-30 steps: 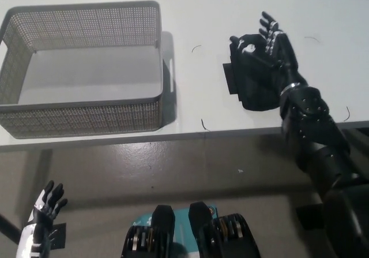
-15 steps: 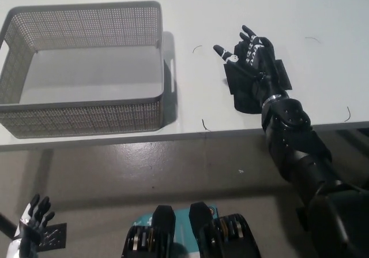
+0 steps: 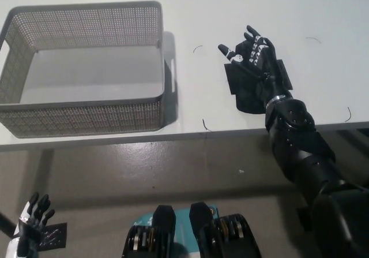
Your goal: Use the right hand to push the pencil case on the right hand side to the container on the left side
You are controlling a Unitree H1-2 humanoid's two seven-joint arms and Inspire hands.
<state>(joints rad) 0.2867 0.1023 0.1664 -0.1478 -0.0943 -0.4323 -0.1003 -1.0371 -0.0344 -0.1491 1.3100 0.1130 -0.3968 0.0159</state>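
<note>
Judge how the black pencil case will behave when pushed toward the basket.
The pencil case lies flat, so it should slide, not roll or tip. Pushed by the right hand off-centre, it may rotate. Looks light; stiffness unclear.

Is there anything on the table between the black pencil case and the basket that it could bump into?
Nothing visible. Bare white table lies between the pencil case, under the right hand, and the basket. But the basket's right wall stands up in the way. The left hand rests low.
</note>
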